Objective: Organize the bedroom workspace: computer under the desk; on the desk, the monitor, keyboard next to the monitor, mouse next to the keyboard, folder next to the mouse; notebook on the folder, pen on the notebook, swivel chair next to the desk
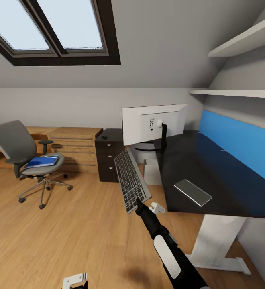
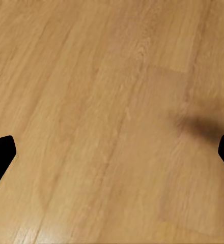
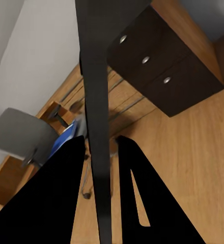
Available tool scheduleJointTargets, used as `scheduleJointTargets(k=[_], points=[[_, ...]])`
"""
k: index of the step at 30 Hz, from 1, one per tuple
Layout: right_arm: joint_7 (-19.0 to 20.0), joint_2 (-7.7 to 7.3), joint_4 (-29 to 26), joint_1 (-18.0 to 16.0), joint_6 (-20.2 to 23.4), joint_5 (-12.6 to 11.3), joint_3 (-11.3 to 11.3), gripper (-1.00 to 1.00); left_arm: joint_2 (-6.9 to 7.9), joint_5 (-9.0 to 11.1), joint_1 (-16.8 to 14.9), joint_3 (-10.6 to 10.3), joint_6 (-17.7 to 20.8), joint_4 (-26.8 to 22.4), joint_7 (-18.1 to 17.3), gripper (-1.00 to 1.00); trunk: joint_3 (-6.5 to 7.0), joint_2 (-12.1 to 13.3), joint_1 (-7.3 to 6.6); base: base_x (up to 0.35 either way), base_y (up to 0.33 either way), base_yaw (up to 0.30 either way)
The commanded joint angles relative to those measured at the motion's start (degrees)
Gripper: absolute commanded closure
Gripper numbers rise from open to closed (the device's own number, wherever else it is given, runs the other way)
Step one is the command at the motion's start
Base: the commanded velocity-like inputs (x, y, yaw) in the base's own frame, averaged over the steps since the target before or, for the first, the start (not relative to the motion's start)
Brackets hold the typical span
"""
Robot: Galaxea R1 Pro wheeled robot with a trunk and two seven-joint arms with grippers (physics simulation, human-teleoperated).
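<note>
keyboard (image 1: 131, 180) edgewise between right gripper (image 3: 99, 168) fingers

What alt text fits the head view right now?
The right end effector holds a slim dark grey keyboard upright above the wood floor, beside the black-topped desk with its white-backed monitor; a grey swivel chair carries a blue folder.

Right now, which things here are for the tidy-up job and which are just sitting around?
For the job: keyboard held in the right gripper, monitor, desk, swivel chair, folder.

Just around: dark drawer cabinet, wooden cabinets, wall shelves.
</note>
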Motion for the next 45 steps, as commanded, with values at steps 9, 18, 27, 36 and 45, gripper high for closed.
scheduleJointTargets(k=[9,18,27,36,45], points=[[0.52,-0.08,0.32,0.06,-0.67,-0.72,1.21,1.00,0.04,0.60,-0.02,0.01,0.08,-0.03,0.02,-1.00,-0.06,-0.03,0.01,0.171,0.249,0.000],[1.71,0.06,0.35,0.93,-0.81,-3.48,5.32,1.00,0.05,0.68,-0.02,0.11,0.12,0.04,0.05,-1.00,-0.06,-0.03,0.01,0.174,0.254,0.000],[1.48,0.14,0.52,0.96,-0.94,-3.63,6.11,1.00,-0.04,0.69,-0.02,0.06,0.01,2.87,0.07,-1.00,-0.06,-0.03,0.01,0.255,0.235,0.000],[1.40,0.14,0.61,0.96,-0.94,-3.63,6.23,1.00,-0.07,0.65,-0.02,0.07,0.02,2.87,0.07,-1.00,-0.06,-0.03,0.01,0.265,0.217,0.000],[1.52,0.06,0.69,0.96,-0.86,-3.63,6.17,1.00,-0.08,0.52,-0.02,-0.04,-0.01,2.73,0.14,-1.00,0.66,1.57,-0.86,0.066,0.029,0.000]])
